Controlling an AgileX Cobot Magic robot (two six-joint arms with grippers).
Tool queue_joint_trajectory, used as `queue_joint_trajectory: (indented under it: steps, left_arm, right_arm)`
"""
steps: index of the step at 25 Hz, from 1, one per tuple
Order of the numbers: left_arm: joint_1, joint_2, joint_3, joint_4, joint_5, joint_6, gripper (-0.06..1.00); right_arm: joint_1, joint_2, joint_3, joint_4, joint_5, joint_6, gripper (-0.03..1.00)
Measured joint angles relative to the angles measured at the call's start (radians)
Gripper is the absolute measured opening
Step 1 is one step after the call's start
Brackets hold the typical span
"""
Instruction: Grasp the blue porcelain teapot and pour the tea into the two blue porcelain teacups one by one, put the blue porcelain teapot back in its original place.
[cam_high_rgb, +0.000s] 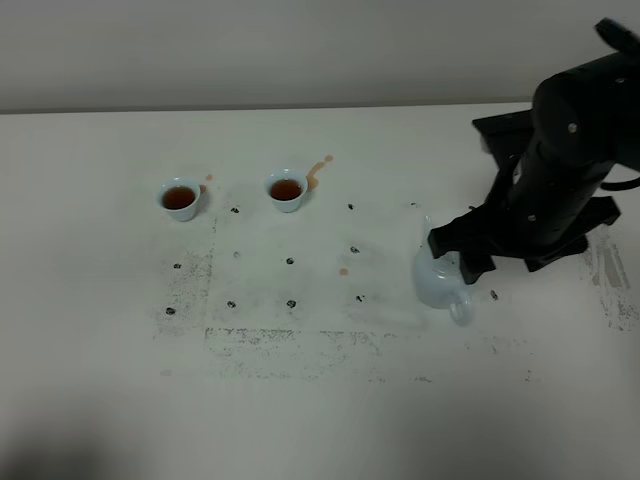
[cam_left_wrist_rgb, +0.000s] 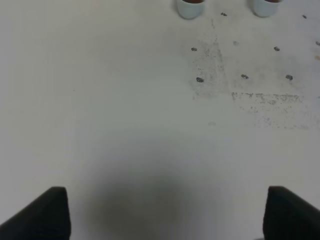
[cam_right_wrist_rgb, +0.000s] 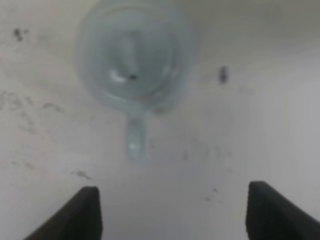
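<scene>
The blue porcelain teapot (cam_high_rgb: 438, 285) stands upright on the white table at the right, its loop handle (cam_high_rgb: 460, 312) toward the front. My right gripper (cam_high_rgb: 456, 250) hovers just in front of and above it, open; in the right wrist view the teapot (cam_right_wrist_rgb: 132, 55) lies ahead of the gripper (cam_right_wrist_rgb: 175, 215), and nothing sits between the spread fingers. The two blue porcelain teacups (cam_high_rgb: 180, 198) (cam_high_rgb: 286, 189) stand at the back left, each holding brown tea. My left gripper (cam_left_wrist_rgb: 167, 215) is open over bare table, with both teacups (cam_left_wrist_rgb: 189, 7) (cam_left_wrist_rgb: 264, 6) far ahead of it.
Brown tea stains (cam_high_rgb: 318, 172) mark the table beside the right-hand cup, and a smaller spot (cam_high_rgb: 343, 270) lies nearer the middle. Small black marks (cam_high_rgb: 290, 302) and a worn grey patch dot the centre. The black right arm occupies the back right.
</scene>
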Motion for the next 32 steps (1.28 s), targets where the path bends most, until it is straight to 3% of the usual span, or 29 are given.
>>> queue_joint_trajectory:
  steps: [9, 16, 28, 32]
  left_arm:
    - [0.000, 0.000, 0.000, 0.000, 0.000, 0.000, 0.74]
    - [0.000, 0.000, 0.000, 0.000, 0.000, 0.000, 0.74]
    - [0.000, 0.000, 0.000, 0.000, 0.000, 0.000, 0.74]
    - [0.000, 0.000, 0.000, 0.000, 0.000, 0.000, 0.74]
  right_arm:
    - [-0.245, -0.091, 0.000, -0.044, 0.150, -0.084, 0.58]
    - [-0.270, -0.331, 0.025, -0.045, 0.174, -0.128, 0.58]
    - [-0.270, -1.062, 0.519, -0.001, 0.185, -0.131, 0.58]
    - [-0.270, -1.317, 0.679, 0.025, 0.115, -0.163, 0.58]
